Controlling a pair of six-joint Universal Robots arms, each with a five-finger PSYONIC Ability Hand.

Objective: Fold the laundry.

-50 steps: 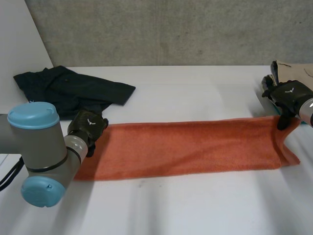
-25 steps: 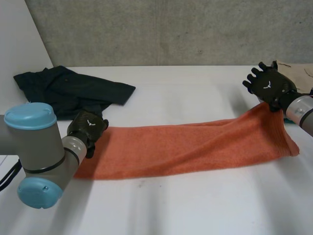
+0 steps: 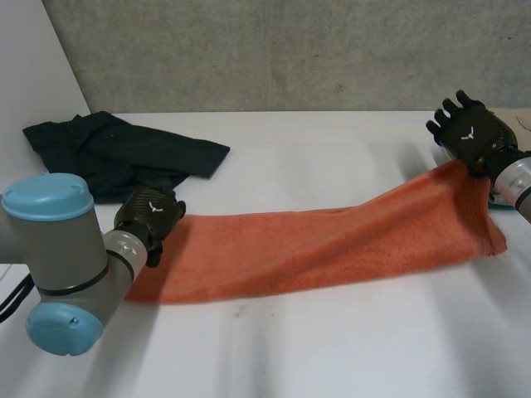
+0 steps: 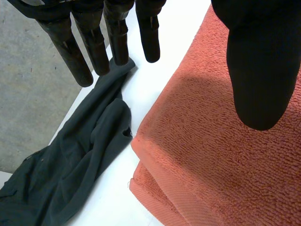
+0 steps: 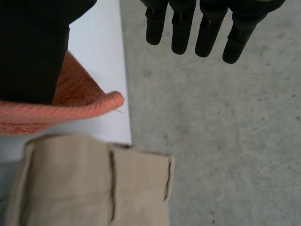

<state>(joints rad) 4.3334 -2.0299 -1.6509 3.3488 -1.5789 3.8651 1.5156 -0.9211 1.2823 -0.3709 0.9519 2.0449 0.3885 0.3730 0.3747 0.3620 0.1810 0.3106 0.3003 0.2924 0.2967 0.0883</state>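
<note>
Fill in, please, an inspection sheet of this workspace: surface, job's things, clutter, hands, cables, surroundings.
Surface: white table, with laundry on it.
Job's things: orange towel stretched between the hands, in two layers at its left end; black garment behind that end; beige garment at the table's right edge.
Clutter: nothing seen.
Hands: left hand open, thumb over the towel's left end; right hand open, up above the table, the towel's right end hanging at its thumb.
Cables: black cables by the left arm.
Surroundings: grey wall behind the table.
</note>
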